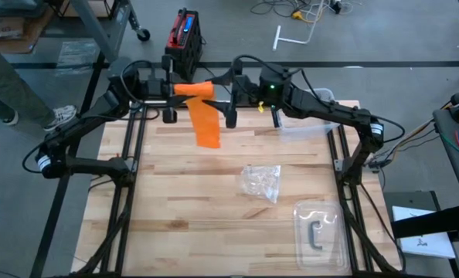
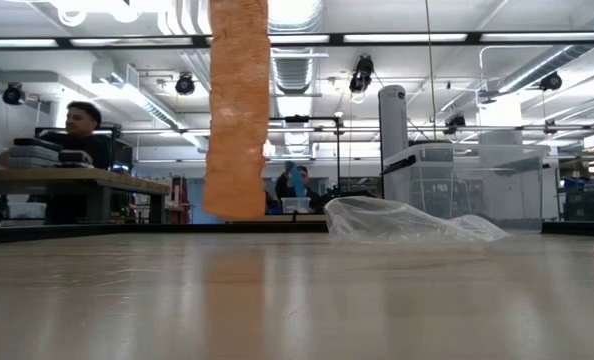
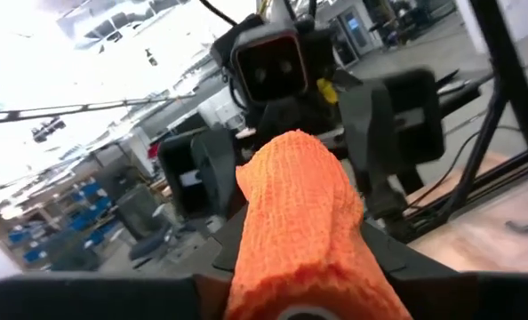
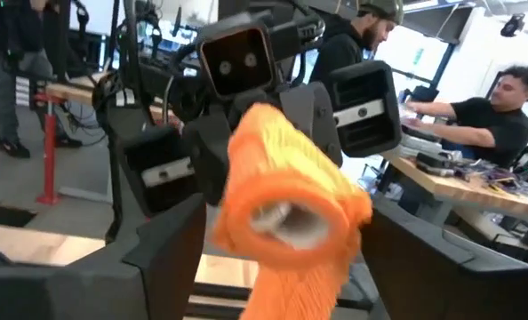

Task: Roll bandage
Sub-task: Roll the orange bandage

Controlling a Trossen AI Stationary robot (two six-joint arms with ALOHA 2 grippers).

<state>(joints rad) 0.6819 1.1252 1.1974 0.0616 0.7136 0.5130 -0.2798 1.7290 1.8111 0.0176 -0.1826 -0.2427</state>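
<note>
The left tool [image 1: 185,90] is clenched on the rolled end of the bandage [image 1: 204,120], high above the far side of the wooden table [image 1: 214,208]. The right tool [image 1: 220,99] stands released around the roll. A soft, fuzzy orange strip hangs down flat. A crinkly clear wrapper [image 1: 262,182] lies nearby.

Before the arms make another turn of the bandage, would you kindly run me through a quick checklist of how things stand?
1. Left gripper grips the rolled end of the bandage: ok, jaws closed on the roll.
2. Right gripper positioned at the roll: ok, facing the left one, jaws open around the roll's end.
3. Loose tail hangs free: ok, its lower end is off the table.
4. Plastic wrapper away from the tail: ok, apart.
5. Roll wound evenly: cannot tell.
</note>
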